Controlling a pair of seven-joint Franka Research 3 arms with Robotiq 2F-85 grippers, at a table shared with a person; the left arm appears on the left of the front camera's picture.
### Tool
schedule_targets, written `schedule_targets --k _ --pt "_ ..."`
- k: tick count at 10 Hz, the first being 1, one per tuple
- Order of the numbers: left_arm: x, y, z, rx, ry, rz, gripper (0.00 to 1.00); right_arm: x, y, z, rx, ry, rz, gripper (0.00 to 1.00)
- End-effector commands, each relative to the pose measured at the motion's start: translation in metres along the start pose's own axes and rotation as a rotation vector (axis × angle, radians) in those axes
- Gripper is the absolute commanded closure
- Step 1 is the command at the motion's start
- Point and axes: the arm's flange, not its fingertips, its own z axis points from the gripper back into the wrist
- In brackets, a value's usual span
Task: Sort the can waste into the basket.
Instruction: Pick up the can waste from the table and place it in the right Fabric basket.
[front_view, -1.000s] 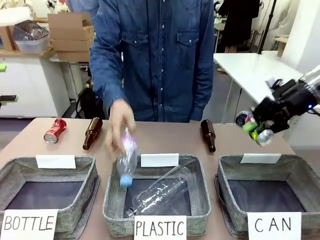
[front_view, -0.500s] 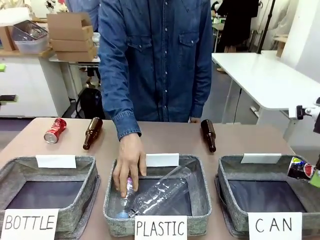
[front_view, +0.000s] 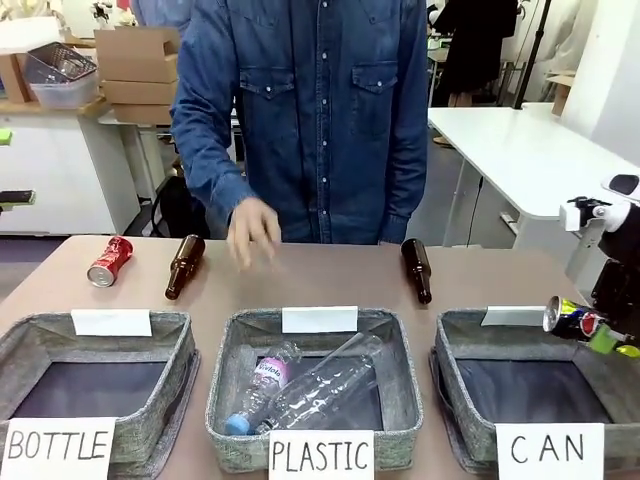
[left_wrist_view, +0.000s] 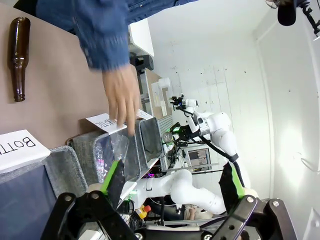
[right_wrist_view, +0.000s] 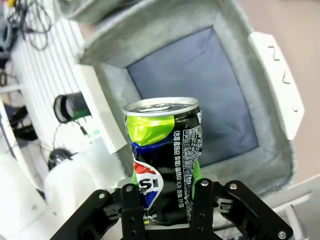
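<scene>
My right jaws pinch the dark blue-black metal drink can by its lower body, above the grey woven basket carded "CAN" at the near right of the bench. To drop it cleanly, I'd centre it over the dark lining, lower it, then release. The right wrist view suggests the can hangs close to one wall. The front view adds the dented red can lying far left. My left jaws stand spread, holding nothing.
</scene>
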Motion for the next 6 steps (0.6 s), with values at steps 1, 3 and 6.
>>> schedule_targets --k 1,3,6 --pt "0.0007 -0.0008 0.0000 -0.018 -0.001 -0.018 0.00 -0.0122 -0.0042 -0.0070 0.003 0.021 0.033 0.60" --pt "0.0007 -0.0008 0.0000 -0.018 -0.001 -0.018 0.00 -0.0116 -0.0047 -0.0079 0.001 0.019 0.033 0.02" --pt "0.0007 -0.0008 0.0000 -0.018 -0.001 -0.018 0.00 -0.0101 -0.0056 -0.0100 0.008 0.015 0.009 0.00"
